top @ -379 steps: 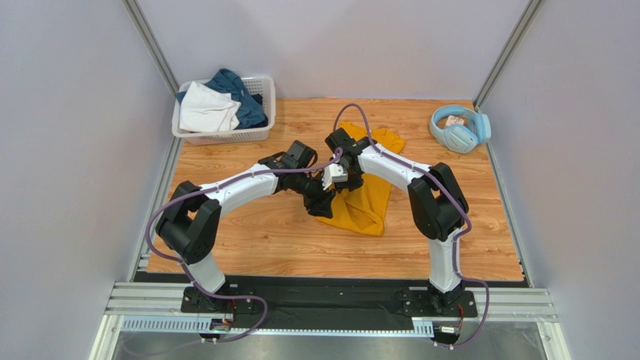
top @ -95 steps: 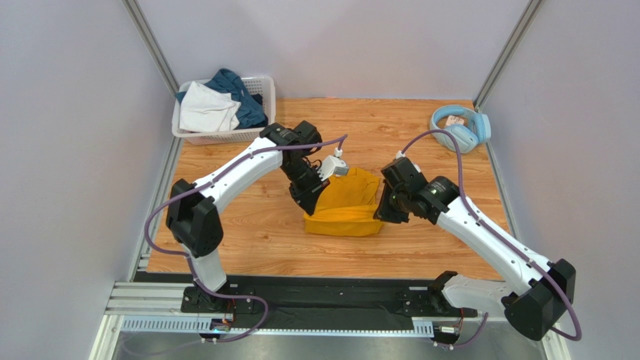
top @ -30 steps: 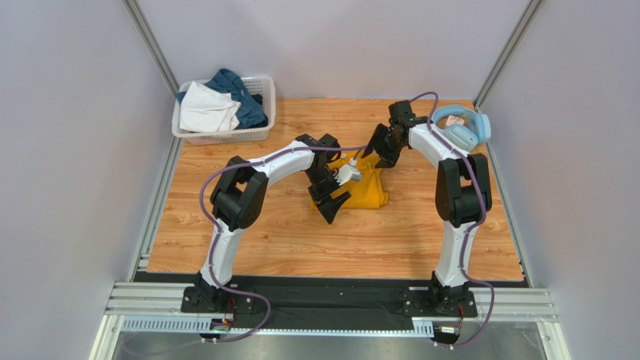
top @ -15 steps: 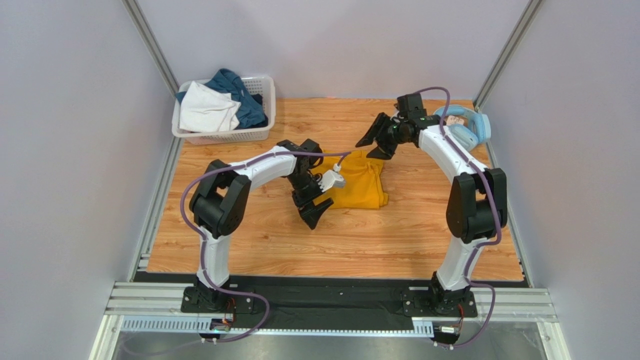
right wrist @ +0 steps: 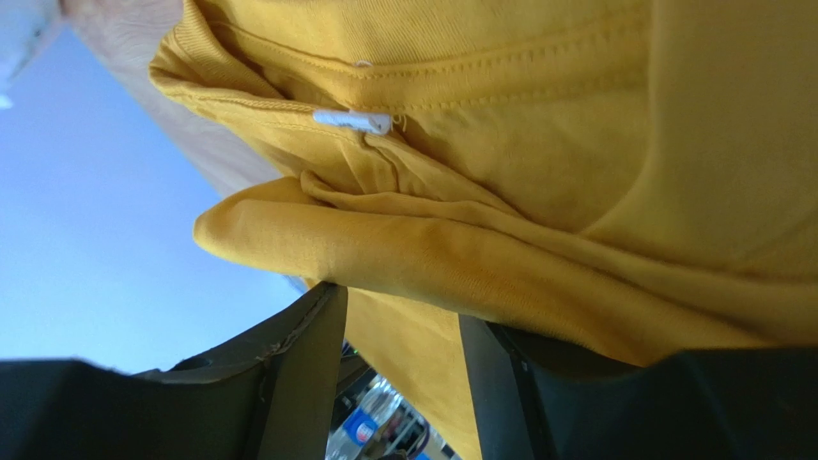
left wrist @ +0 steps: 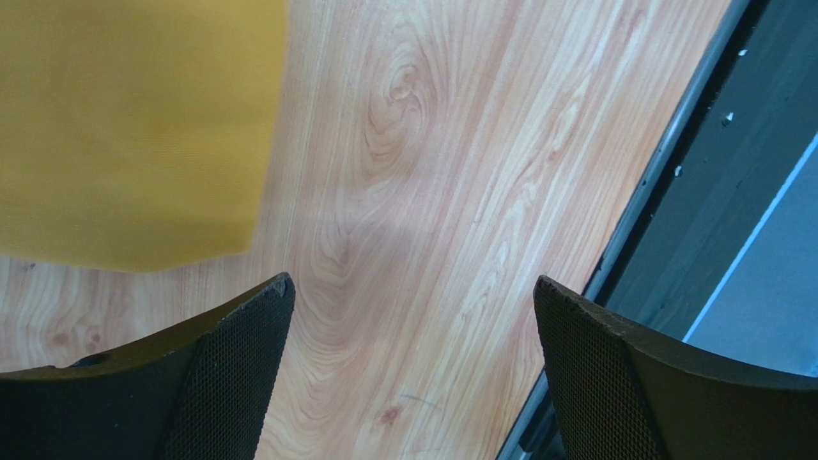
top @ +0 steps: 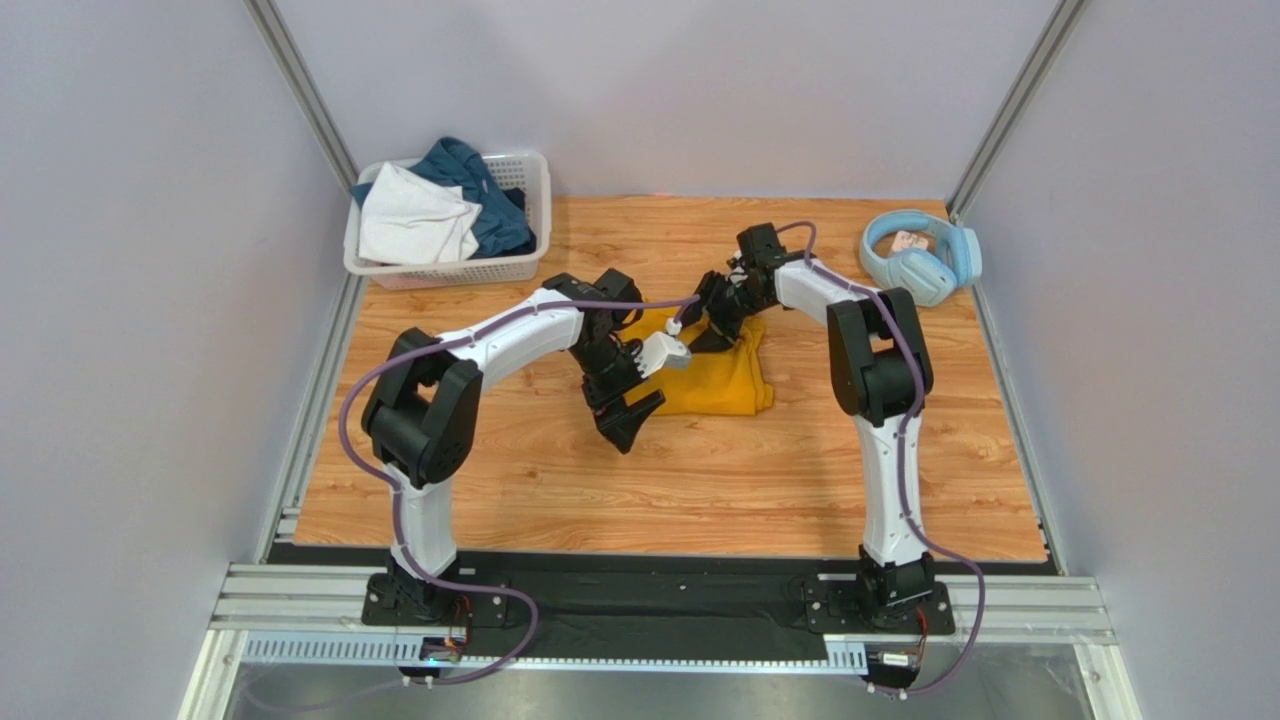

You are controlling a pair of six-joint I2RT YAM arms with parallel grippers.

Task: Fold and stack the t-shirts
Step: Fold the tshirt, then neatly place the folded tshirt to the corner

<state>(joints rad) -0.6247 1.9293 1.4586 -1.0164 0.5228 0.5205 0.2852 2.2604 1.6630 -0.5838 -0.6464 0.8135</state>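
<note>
One loose fold, one idle hand: the bundle could come apart

The mustard-yellow t-shirt [top: 724, 378] lies as a compact folded bundle near the middle of the table [top: 601, 495]. It is well apart from the basket [top: 451, 273] in the far left corner, where the white garment [top: 413, 218] and the teal-blue garment [top: 473, 173] wait. The right gripper [right wrist: 401, 311] sits at the bundle's far edge with its fingers about half apart. A rolled fold of yellow cloth runs between them, close to the collar seam and its small white label [right wrist: 352, 121]. Whether the fingers actually bite on that cloth cannot be told from these views. The left gripper [left wrist: 411, 292] stands spread wide over bare wood, just beside the shirt's near left corner, touching nothing.

The main risk, as I judge it, is a partial grab. The fold looks thick and layered, so the fingers may catch only the top layer, and a lift would peel it off and undo the fold beneath. A firm grab of every layer brings the opposite trouble: nothing pins the bundle, so a pull could drag the whole shirt across the smooth wood or skew it. The headphones [top: 920, 255] lie near the right arm at the far right, and a wide swing could knock them.
</note>
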